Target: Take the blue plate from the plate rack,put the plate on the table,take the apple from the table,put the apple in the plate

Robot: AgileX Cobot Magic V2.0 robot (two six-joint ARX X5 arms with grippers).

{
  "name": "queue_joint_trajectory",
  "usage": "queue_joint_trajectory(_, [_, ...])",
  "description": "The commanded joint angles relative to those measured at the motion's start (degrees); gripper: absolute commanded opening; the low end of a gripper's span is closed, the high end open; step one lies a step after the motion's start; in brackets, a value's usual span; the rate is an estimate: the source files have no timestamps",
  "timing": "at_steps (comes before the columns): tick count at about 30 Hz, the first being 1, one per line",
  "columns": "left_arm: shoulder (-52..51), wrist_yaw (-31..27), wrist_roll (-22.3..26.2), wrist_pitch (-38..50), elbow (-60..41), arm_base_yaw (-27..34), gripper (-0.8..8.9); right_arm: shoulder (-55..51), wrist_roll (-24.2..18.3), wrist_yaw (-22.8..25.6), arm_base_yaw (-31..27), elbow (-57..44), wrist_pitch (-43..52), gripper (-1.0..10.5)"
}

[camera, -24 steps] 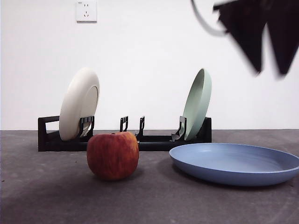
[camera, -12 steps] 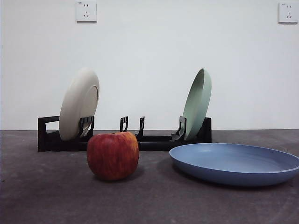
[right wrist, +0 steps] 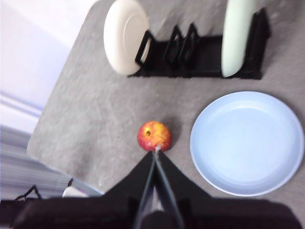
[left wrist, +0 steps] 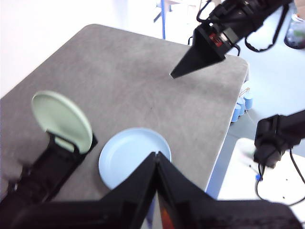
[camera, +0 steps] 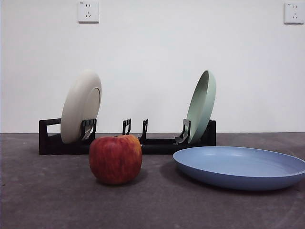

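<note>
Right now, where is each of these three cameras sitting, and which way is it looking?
Front view: low at table height, looking level across the apple and blue plate to the plate rack; no arm shows.
Left wrist view: high up, looking down past the left gripper, jaws shut; the right gripper shows too.
Right wrist view: high up, looking down past the right gripper, shut, at the apple.
All three share the blue plate.
</note>
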Motion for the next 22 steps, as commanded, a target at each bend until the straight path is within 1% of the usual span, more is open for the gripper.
queue_joint_trajectory(1, [-5.18,-0.22,-3.28,-0.15,-6.47,-0.09,-0.08,1.97,1.86,1.70,4.59,0.04,1.64,0.1])
queue_joint_trajectory(6, [-14.56,-1.05,-8.15,-0.15,-16.02,-0.09,-0.08,7.02,5.31,10.23,16.22,0.04,5.38,0.1])
queue_joint_trajectory(8, [-17.77,-1.05,-10.14,-0.15,-18.99,-0.09,-0.08,9.31,6.60,12.63,21.18,0.04,7.04,0.1])
queue_joint_trajectory(12, [-23.91,-1.31,-14.23,-0.15,-24.44,-0.09,-0.08,15.06,8.41,17.53,31.10,0.04,10.93,1.4])
queue_joint_trajectory(13, [-25.20,-1.79,-15.26,-0.15,-25.64,-0.09,-0.08,16.50,8.33,18.69,32.98,0.07,11.91,1.6])
queue_joint_trajectory(17, [-30.62,-2.67,-18.27,-0.15,-31.47,-0.09,-0.08,23.21,8.33,23.63,39.47,0.07,15.76,1.7])
queue_joint_trajectory(18, [-31.95,-2.78,-19.19,-0.15,-33.11,-0.09,-0.08,24.98,8.33,24.87,40.72,0.07,16.59,2.3])
queue_joint_trajectory(19, [-33.09,-2.80,-19.89,-0.15,-34.58,-0.09,-0.08,26.60,8.33,25.97,41.68,0.07,17.22,3.4])
queue_joint_trajectory(20, [-34.77,-2.80,-20.79,-0.15,-37.03,-0.09,-0.08,29.20,8.26,27.96,42.88,0.07,18.16,5.9])
queue_joint_trajectory(21, [-36.39,-2.95,-21.62,-0.15,-39.41,-0.09,-0.08,31.71,8.04,29.38,43.85,0.07,19.04,8.0])
queue_joint_trajectory(22, [-37.68,-3.37,-22.38,-0.15,-41.57,-0.09,-0.08,34.21,8.00,29.86,44.39,0.11,19.87,8.9])
